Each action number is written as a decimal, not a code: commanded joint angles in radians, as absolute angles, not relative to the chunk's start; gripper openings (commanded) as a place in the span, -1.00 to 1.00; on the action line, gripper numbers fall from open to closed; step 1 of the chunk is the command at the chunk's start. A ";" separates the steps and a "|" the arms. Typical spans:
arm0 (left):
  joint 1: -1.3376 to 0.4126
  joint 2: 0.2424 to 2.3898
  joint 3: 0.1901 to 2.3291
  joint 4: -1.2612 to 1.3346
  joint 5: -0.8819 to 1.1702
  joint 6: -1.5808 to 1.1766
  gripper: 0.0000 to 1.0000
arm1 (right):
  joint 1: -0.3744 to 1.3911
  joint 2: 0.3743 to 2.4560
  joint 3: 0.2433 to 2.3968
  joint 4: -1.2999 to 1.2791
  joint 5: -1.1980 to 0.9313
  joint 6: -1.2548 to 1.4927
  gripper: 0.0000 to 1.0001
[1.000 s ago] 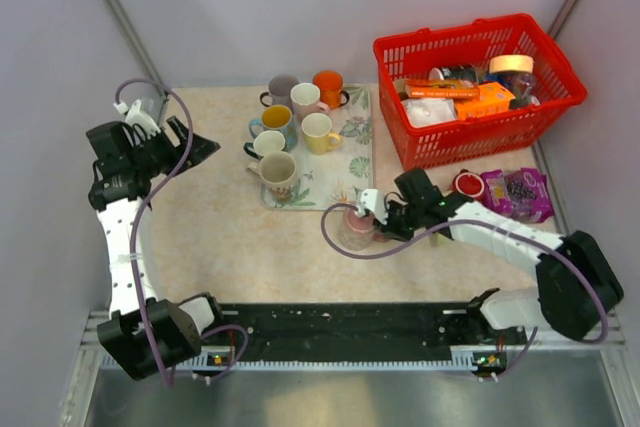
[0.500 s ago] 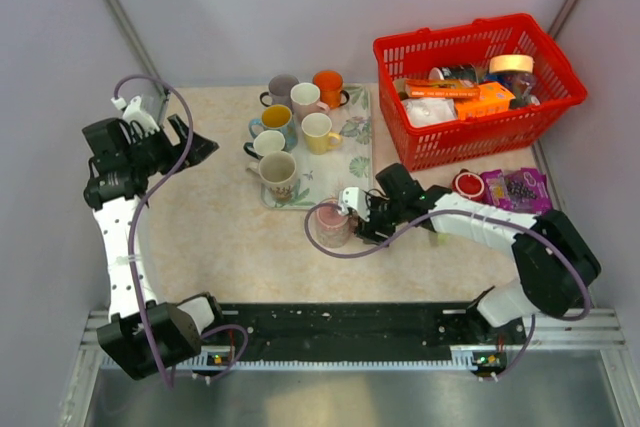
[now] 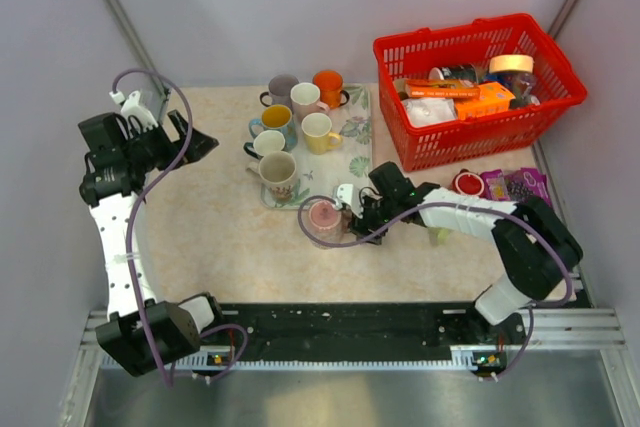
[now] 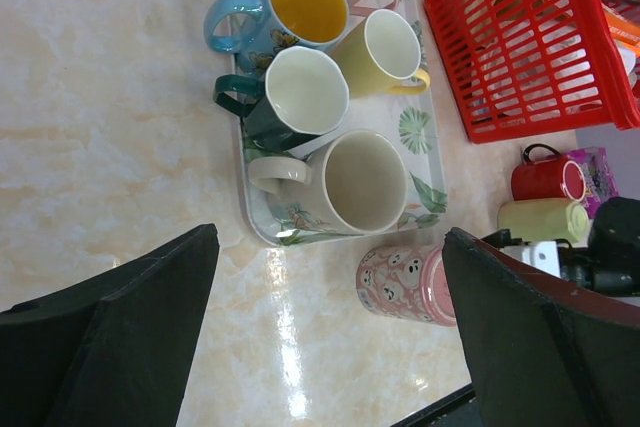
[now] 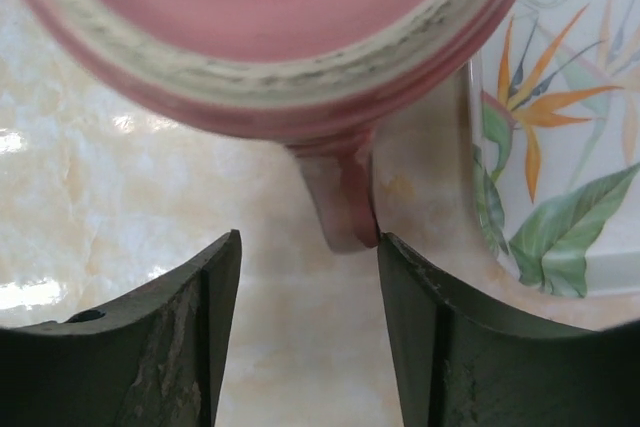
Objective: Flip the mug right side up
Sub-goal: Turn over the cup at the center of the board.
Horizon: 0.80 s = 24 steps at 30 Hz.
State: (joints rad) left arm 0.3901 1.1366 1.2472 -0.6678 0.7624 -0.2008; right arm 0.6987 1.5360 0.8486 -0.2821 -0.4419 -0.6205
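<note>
A pink ghost-patterned mug stands on the table just off the tray's near right corner. In the right wrist view its flat pink base with an unglazed ring faces the camera, so it stands upside down. Its handle points at my right gripper, which is open. The fingers straddle the handle's end, and the right one is just at its edge. In the top view that gripper sits low to the right of the mug. My left gripper hangs wide open and empty, high at the back left. It looks down on the mug.
A floral tray holds several upright mugs. A red basket full of items stands at the back right. A red mug and purple packets lie behind the right arm, a pale yellow mug partly under it.
The right gripper carried the pink mug leftward toward the tray corner, then opened and let go of it. The left gripper spread wider.
</note>
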 commanded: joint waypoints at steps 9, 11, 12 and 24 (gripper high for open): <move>0.387 1.104 1.267 -0.683 0.805 -0.138 0.85 | 0.704 1.631 0.971 -0.207 -0.411 -0.538 0.07; 0.385 1.098 1.262 -0.684 0.810 -0.143 0.84 | 0.701 1.620 0.992 -0.245 -0.411 -0.570 0.11; 0.387 1.095 1.256 -0.684 0.814 -0.144 0.83 | 0.700 1.612 0.994 -0.250 -0.417 -0.589 0.14; 0.387 1.091 1.241 -0.658 0.830 -0.161 0.78 | 0.718 1.733 1.026 -0.204 -0.561 -0.663 0.13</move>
